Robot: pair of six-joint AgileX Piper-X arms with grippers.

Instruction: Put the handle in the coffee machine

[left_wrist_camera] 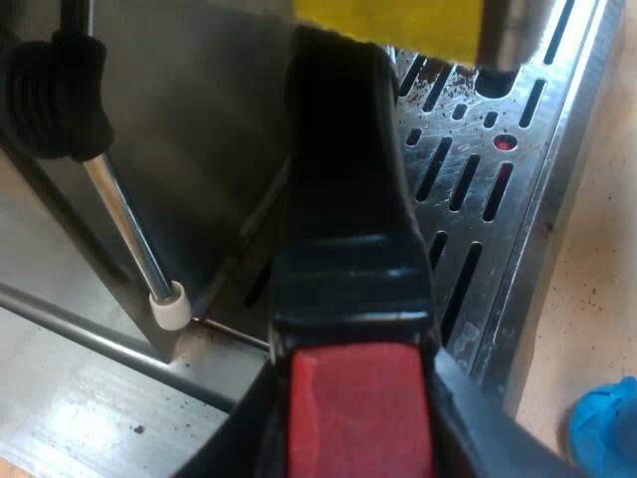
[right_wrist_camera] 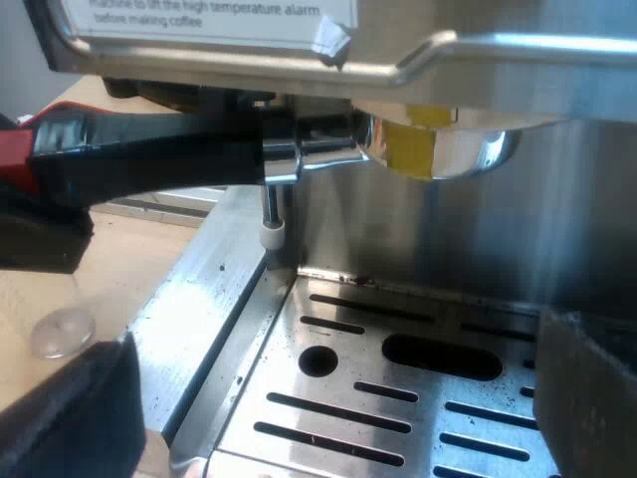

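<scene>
Both grippers are at the machine's front. Left gripper [left_wrist_camera: 358,423]: black fingers [left_wrist_camera: 468,418] clamped narrow on either side of the red end [left_wrist_camera: 358,408] of the dark handle [left_wrist_camera: 343,169], so it's holding the round metal holder [right_wrist_camera: 438,149] by that handle. Holder has a yellow patch [right_wrist_camera: 410,149] on its side and sits up against the underside of the stainless espresso machine [right_wrist_camera: 478,229], over the slotted steel drip tray [right_wrist_camera: 398,398]. The handle sticks out sideways from it. Can't tell if it's locked in. Thin metal steam wand with a white tip [right_wrist_camera: 271,235] hangs just beside the handle's metal collar. Right gripper [right_wrist_camera: 328,403]: fingers wide apart, holding nothing, low over the drip tray, below the holder. Blue object [left_wrist_camera: 607,438] lies on the beige table [left_wrist_camera: 587,299] near the tray's edge; can't tell what it is. Small clear round thing [right_wrist_camera: 62,331] sits on the table near the machine's base.
</scene>
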